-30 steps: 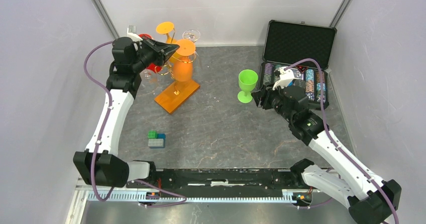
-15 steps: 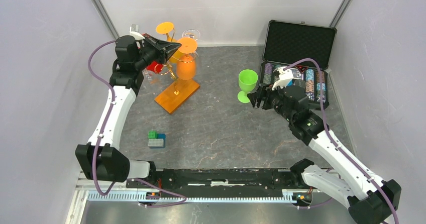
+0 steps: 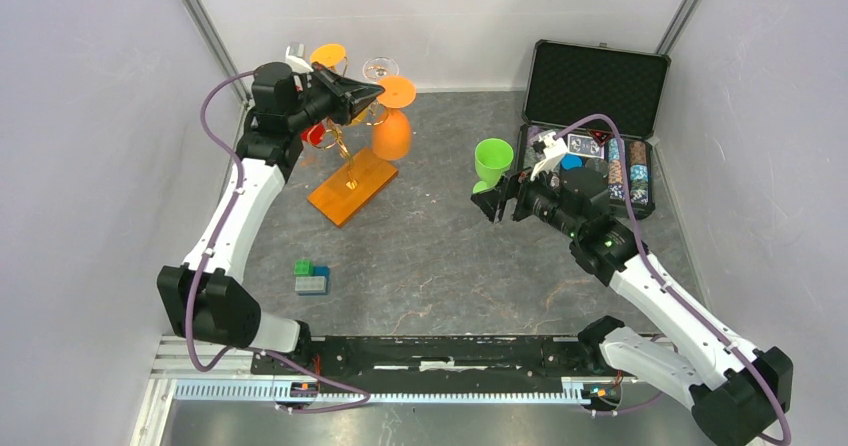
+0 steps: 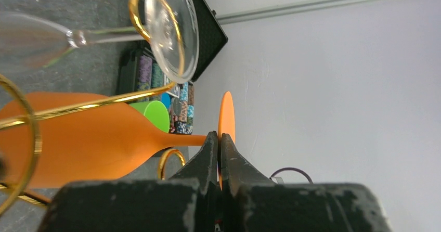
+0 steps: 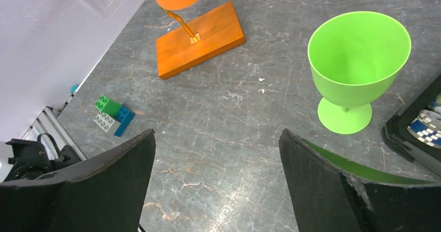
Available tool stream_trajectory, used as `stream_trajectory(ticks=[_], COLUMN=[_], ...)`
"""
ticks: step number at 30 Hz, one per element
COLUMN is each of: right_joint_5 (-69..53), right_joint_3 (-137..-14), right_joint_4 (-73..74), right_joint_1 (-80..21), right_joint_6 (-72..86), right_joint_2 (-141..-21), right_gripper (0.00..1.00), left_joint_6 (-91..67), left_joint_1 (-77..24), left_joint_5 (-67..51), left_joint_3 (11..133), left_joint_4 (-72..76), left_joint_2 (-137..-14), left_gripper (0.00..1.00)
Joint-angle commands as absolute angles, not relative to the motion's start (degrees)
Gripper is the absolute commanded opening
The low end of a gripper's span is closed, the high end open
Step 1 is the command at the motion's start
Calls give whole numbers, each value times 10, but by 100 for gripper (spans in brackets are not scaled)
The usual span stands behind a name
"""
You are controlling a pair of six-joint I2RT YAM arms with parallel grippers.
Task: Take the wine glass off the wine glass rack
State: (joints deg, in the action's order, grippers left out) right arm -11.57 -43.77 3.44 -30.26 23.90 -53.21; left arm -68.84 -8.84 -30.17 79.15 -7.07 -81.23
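Note:
The wine glass rack, gold wire arms [image 3: 340, 142] on an orange base [image 3: 352, 188], stands at the back left. An orange wine glass [image 3: 392, 138] hangs bowl-down just right of the rack's post. My left gripper [image 3: 375, 93] is shut on its flat foot [image 4: 227, 118]. In the left wrist view a gold rack arm [image 4: 104, 103] crosses in front of the orange bowl [image 4: 93, 143]; contact cannot be told. A green wine glass [image 3: 492, 169] stands upright on the table. My right gripper [image 3: 497, 204] is open beside it, nothing between its fingers [image 5: 130, 159].
More glasses hang on the rack: a clear one [image 4: 171, 29], a second orange one [image 3: 328, 54] and a red one [image 3: 313, 134]. An open black case of poker chips [image 3: 590, 116] lies at the back right. Lego bricks [image 3: 311, 278] lie front left.
My left gripper has carried the orange wine glass to the right, away from the rack's post. My right gripper has opened wide and shifted left, apart from the green glass.

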Motion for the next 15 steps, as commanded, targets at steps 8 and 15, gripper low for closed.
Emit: stream_trajectory(ticks=[8,15], right_joint_5=[-204,-186], right_joint_3=[-367,-300], right_joint_4=[-193,-365], right_joint_1=[-302,-303], right_joint_6=[391,548], right_joint_2=[-488,-458], right_gripper=[98,98], left_joint_6=[-740,-820], left_joint_1=[-166,-226], left_joint_5=[-312,-292], left_joint_3=[821,791], left_joint_4=[-15,57], left_joint_2=[-770,-726], left_gripper=[2,2])
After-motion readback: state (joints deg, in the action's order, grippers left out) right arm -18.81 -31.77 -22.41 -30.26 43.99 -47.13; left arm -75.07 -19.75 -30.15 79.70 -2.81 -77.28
